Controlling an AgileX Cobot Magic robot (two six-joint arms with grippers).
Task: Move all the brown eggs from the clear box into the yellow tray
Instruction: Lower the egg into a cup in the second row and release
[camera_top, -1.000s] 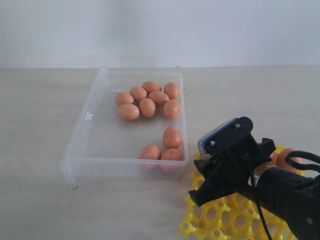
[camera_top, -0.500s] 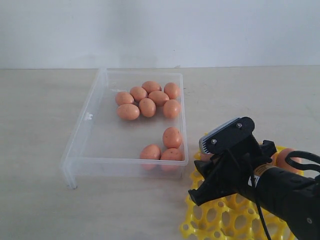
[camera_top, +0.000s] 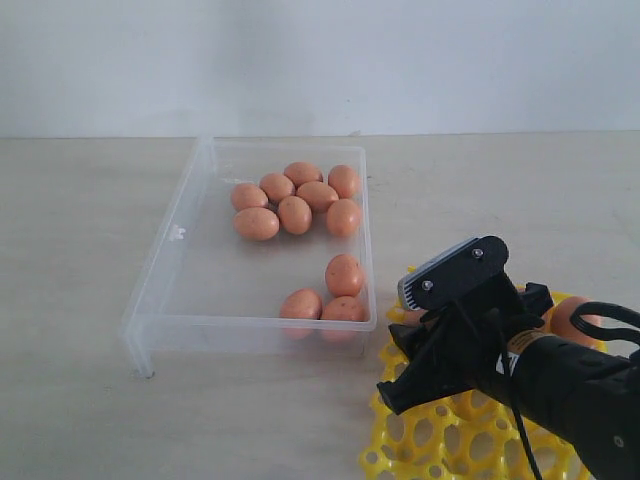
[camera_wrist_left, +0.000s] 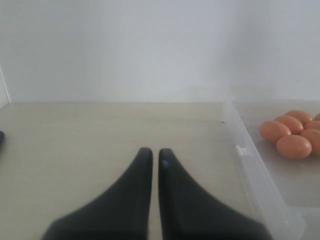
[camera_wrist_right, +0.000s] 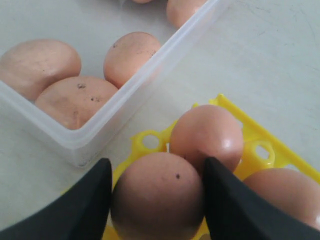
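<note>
Right hand over the yellow tray, clasping an egg; more brown eggs lie in the clear box.

Exterior view: the clear box (camera_top: 160, 270) sits mid-desk (camera_top: 80, 400), a cluster of brown eggs (camera_top: 295, 213) toward its 1 o'clock corner and three more at its 5 o'clock corner. The yellow tray (camera_top: 420, 440) lies at the box's 5 o'clock, under the right hand (camera_top: 392, 370). Left wrist view: the left hand (camera_wrist_left: 155, 155) hangs over the desk beside the box, fingers nearly touching, holding nothing. Right wrist view: the right hand's fingers press both sides of one egg (camera_wrist_right: 157, 197) over the tray, with two eggs just beyond it.
</note>
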